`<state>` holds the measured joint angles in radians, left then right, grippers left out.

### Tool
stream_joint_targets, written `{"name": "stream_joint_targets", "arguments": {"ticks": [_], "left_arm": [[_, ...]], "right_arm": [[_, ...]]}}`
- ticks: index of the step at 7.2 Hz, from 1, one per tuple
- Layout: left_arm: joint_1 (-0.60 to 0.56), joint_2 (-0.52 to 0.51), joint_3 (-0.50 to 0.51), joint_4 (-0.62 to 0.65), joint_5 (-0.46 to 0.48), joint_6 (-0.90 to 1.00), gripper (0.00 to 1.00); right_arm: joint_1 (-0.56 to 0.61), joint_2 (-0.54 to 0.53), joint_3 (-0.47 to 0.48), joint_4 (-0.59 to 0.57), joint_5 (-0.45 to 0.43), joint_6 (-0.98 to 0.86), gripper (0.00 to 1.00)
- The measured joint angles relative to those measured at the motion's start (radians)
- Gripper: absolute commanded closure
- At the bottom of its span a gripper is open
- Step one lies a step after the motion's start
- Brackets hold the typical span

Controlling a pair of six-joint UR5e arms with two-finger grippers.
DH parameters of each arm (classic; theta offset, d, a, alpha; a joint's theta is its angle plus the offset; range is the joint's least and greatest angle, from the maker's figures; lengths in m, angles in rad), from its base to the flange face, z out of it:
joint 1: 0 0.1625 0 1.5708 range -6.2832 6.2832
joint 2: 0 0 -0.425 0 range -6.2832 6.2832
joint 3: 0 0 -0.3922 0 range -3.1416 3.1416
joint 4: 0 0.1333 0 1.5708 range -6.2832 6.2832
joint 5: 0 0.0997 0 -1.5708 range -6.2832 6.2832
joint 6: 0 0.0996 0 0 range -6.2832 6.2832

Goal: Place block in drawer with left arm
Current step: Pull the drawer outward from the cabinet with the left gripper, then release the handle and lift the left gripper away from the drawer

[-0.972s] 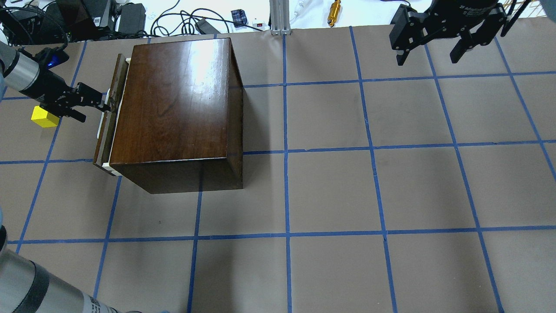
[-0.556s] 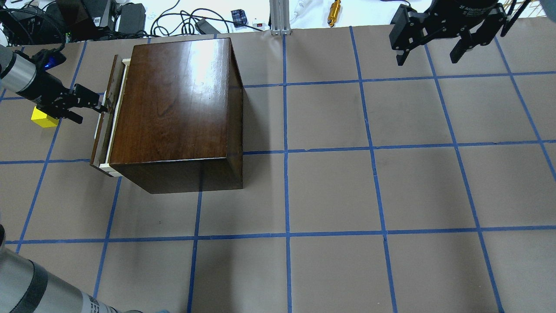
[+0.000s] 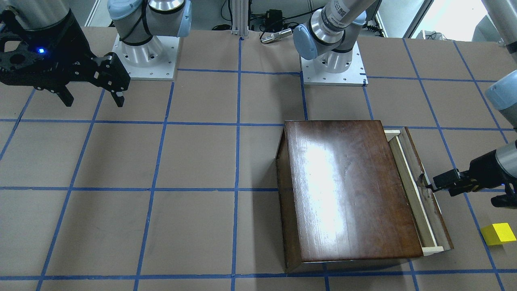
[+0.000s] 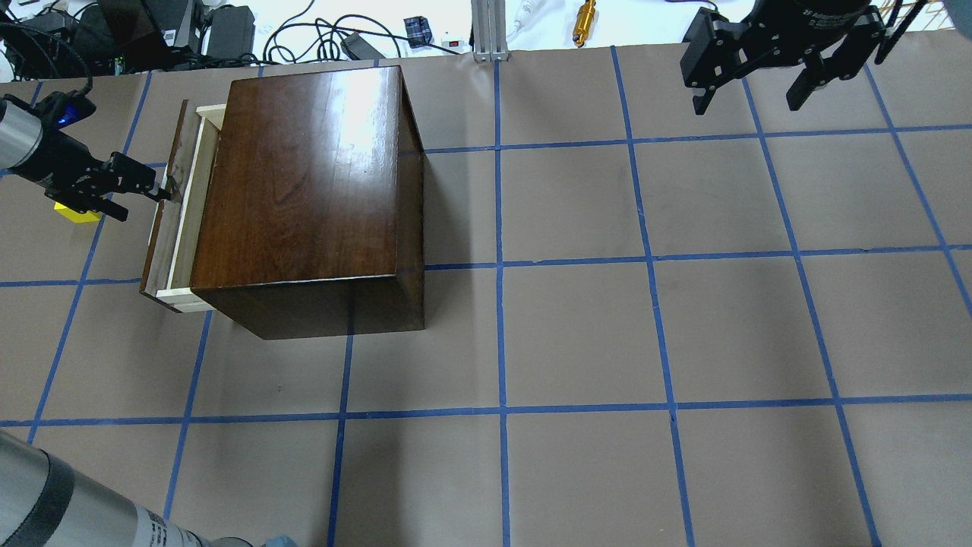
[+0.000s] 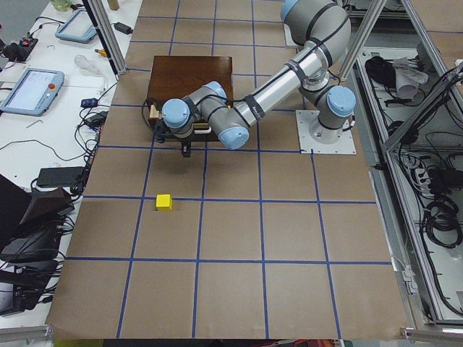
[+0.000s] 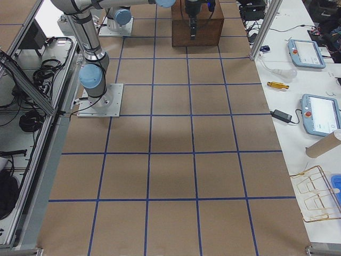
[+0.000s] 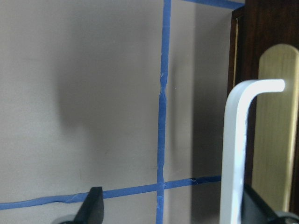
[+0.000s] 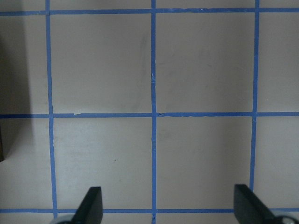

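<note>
The dark-brown wooden box [image 4: 304, 190] stands at the table's left; it also shows in the front view [image 3: 347, 190]. Its drawer [image 4: 186, 205] is slid partly out, showing the pale tray [image 3: 408, 190] behind the dark front panel. My left gripper [image 4: 140, 199] is open, with one finger hooked behind the metal pull [image 7: 233, 154] and the other finger [image 7: 93, 205] outside it. The yellow block [image 3: 499, 233] lies on the table left of the drawer, partly hidden under my left gripper in the overhead view [image 4: 72, 214]. My right gripper [image 4: 752, 95] is open and empty, high at the far right.
Brown paper with a blue tape grid [image 4: 501, 266] covers the table. Cables, power bricks and a brass part [image 4: 585, 21] lie beyond the far edge. The left arm's forearm [image 4: 68, 509] crosses the near left corner.
My left gripper has moved left with the pull, and the drawer has slid further out of the box. The gripper now covers more of the block. The right arm has not moved.
</note>
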<state>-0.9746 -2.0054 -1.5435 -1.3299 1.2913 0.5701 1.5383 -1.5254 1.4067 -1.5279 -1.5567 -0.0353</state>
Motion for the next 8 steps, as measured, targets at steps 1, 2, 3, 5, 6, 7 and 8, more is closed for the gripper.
{"name": "stream_joint_targets", "arguments": {"ticks": [1,2,3,5,6,7,8], "left_arm": [[0.011,0.0,0.0,0.0,-0.001,0.007,0.02],[0.021,0.0,0.0,-0.001,-0.001,0.013,0.02],[0.031,0.0,-0.001,-0.001,-0.001,0.015,0.02],[0.052,0.0,0.0,-0.002,-0.001,0.021,0.01],[0.059,0.0,0.0,-0.002,-0.001,0.03,0.01],[0.062,0.0,0.0,-0.001,-0.001,0.035,0.01],[0.063,0.0,0.0,-0.001,-0.001,0.038,0.01]], "right_arm": [[-0.001,0.0,0.0,0.0,0.0,0.0,0.0],[-0.001,0.0,0.0,0.0,0.0,0.0,0.0],[-0.001,0.0,0.0,0.0,0.0,0.0,0.0],[0.0,0.0,0.0,0.0,0.0,0.0,0.0],[0.0,0.0,0.0,0.0,0.0,0.0,0.0],[0.0,0.0,0.0,0.0,0.0,0.0,0.0],[0.0,0.0,0.0,0.0,0.0,0.0,0.0]]}}
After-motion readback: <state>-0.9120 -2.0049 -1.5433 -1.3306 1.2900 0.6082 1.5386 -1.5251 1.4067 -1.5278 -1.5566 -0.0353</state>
